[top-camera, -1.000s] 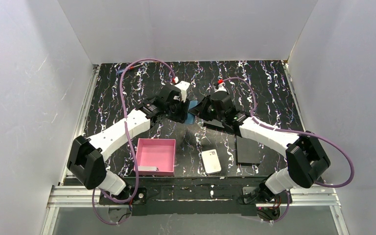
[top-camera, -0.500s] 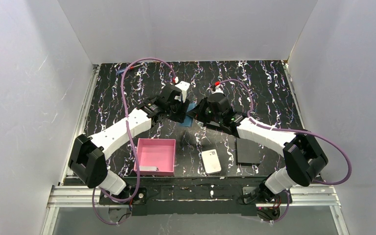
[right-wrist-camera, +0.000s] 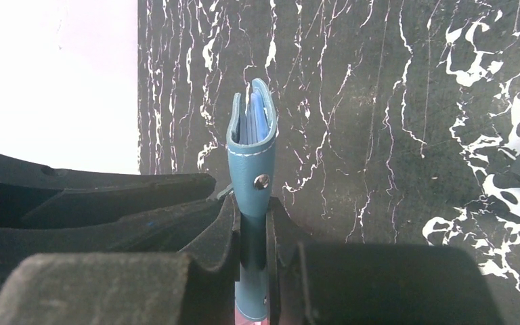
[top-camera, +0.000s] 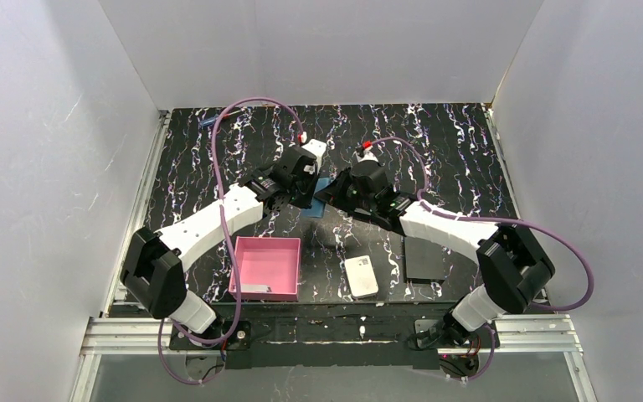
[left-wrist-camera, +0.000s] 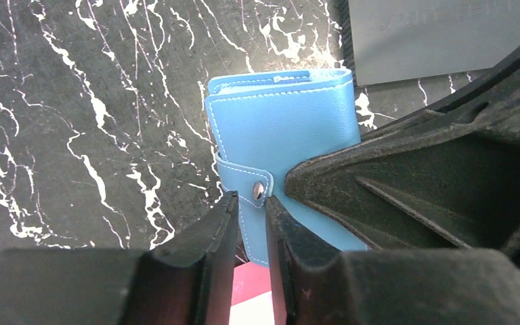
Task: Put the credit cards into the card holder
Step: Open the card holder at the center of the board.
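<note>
The teal-blue card holder (top-camera: 311, 210) hangs above the table's middle, between both grippers. My right gripper (right-wrist-camera: 252, 204) is shut on its lower edge and holds it upright, edge-on (right-wrist-camera: 252, 145), with pale layers showing in its open top. In the left wrist view its flat face (left-wrist-camera: 284, 122) shows, with the snap strap (left-wrist-camera: 244, 179) across it. My left gripper (left-wrist-camera: 252, 200) has its jaws drawn narrow on the strap's snap end. One thin pale grey credit card (top-camera: 254, 289) lies at the near edge of the pink tray (top-camera: 266, 266).
A white rounded block (top-camera: 361, 276) lies near the table's front, with a flat black rectangle (top-camera: 424, 257) to its right. Purple cables loop over both arms. White walls close in the black marbled table (top-camera: 218, 159) on three sides.
Both grippers and the card holder have drifted slightly left and toward the front. The left jaws have narrowed onto the strap. The right grip is unchanged.
</note>
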Available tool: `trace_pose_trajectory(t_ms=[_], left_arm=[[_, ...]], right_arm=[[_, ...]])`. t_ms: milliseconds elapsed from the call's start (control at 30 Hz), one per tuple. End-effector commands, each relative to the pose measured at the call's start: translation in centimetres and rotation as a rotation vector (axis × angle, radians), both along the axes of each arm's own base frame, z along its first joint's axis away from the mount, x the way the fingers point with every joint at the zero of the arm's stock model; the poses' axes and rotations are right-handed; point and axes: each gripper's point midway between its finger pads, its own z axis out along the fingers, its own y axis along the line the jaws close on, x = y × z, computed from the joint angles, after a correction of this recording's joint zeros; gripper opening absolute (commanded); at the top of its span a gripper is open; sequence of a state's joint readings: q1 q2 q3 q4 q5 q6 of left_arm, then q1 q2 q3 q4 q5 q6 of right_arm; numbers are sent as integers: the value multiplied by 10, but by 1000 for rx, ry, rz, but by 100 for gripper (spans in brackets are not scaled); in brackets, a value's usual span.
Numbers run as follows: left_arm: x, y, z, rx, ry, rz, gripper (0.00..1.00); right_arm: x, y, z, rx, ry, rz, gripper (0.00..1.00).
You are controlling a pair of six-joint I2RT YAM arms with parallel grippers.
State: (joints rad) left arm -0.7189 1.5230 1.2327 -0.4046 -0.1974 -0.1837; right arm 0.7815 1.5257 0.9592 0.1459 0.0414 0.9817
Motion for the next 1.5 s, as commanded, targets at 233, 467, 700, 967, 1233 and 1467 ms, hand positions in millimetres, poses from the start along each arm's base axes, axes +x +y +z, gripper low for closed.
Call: trace_pose_trajectory(t_ms=[233,467,700,967,1233,1467], left_arm=[[18,28,17,-2,-49,93,0],[-2,-4,50,-464,101,-89,0],[8,-9,15,-562,300,0,0],[10,-9,-20,-524,408,64,0],[10,-5,-10,-512,373,59,0],[12,5,4,-477,299,55,0]], right_arm=[[-10,15,56,150,-97,107,1],[5,-39,83,520,-190,307,1],[43,-21,-4,469,44,346,2],[77,5,-117,37,191,273,36],[78,-25,-138,-311,183,265,73],[80,-36,-117,-407,105,311,80]])
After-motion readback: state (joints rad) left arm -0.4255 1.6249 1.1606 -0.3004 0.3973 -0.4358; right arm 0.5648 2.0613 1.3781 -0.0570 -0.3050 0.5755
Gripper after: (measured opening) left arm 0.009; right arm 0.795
